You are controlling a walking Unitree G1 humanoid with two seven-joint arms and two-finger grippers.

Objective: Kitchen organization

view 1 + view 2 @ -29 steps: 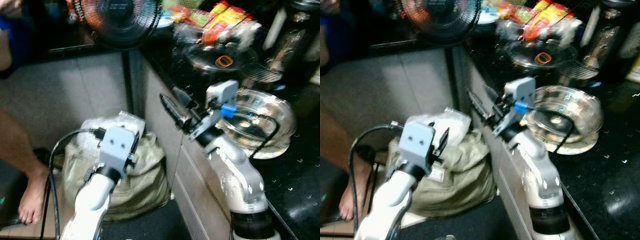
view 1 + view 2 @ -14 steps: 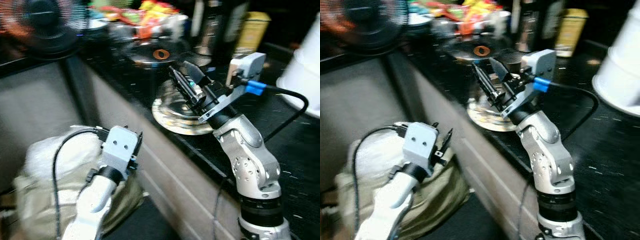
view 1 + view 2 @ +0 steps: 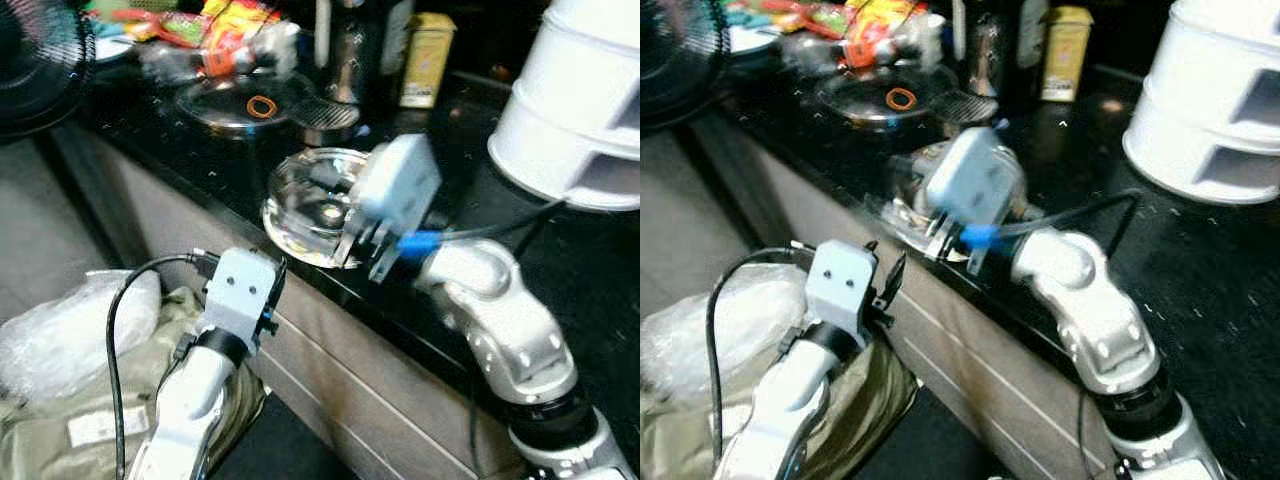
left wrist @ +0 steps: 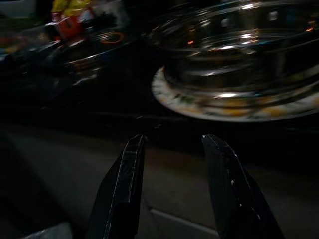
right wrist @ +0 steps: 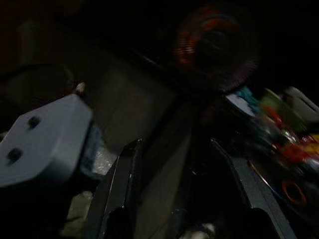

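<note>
Your right gripper [image 5: 174, 194] hangs over the glass bowl [image 3: 310, 205] on its plate [image 4: 224, 109] at the counter [image 3: 600, 290] edge, fingers spread, holding nothing. Your left gripper [image 4: 174, 174] sits below the edge, also spread and empty.

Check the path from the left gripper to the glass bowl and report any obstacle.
The left gripper sits below the counter edge, fingers open. The glass bowl rests on a patterned plate above it, so the edge is in the way.
</note>
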